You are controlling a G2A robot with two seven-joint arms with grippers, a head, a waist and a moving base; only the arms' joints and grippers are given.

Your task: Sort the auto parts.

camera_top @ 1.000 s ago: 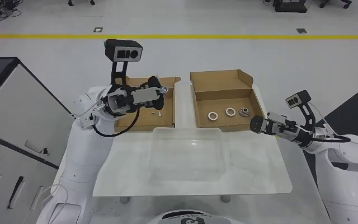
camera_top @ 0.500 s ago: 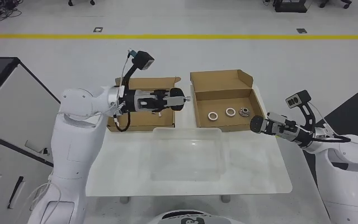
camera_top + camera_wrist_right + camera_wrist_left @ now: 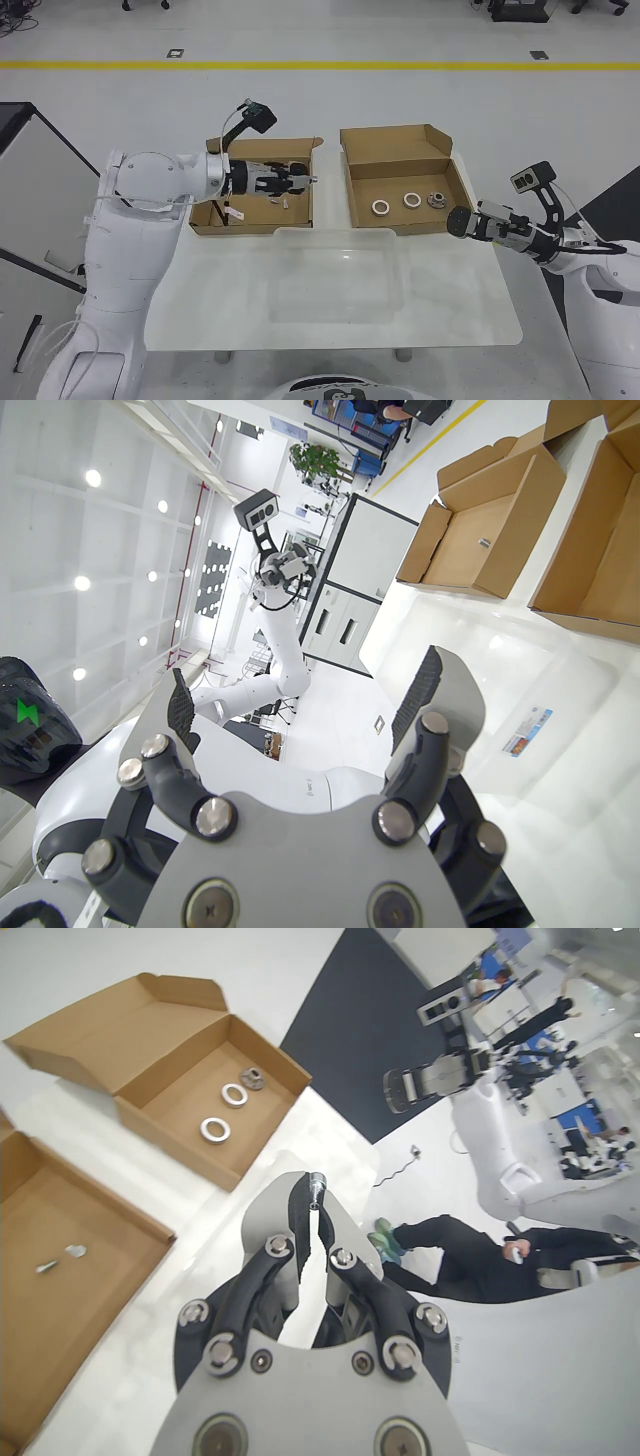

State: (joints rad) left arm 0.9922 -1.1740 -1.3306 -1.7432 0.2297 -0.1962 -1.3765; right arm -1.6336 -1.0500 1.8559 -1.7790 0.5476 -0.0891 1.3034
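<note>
1 overhead and 2 low wrist cameras share the left box (image 3: 260,228).

Left arm swings round and drops lower. The left gripper (image 3: 303,181), carrying the bolt (image 3: 316,1185), pushes out past the right wall of the left cardboard box (image 3: 255,227), then pulls back to hang over that box's right side.
</note>
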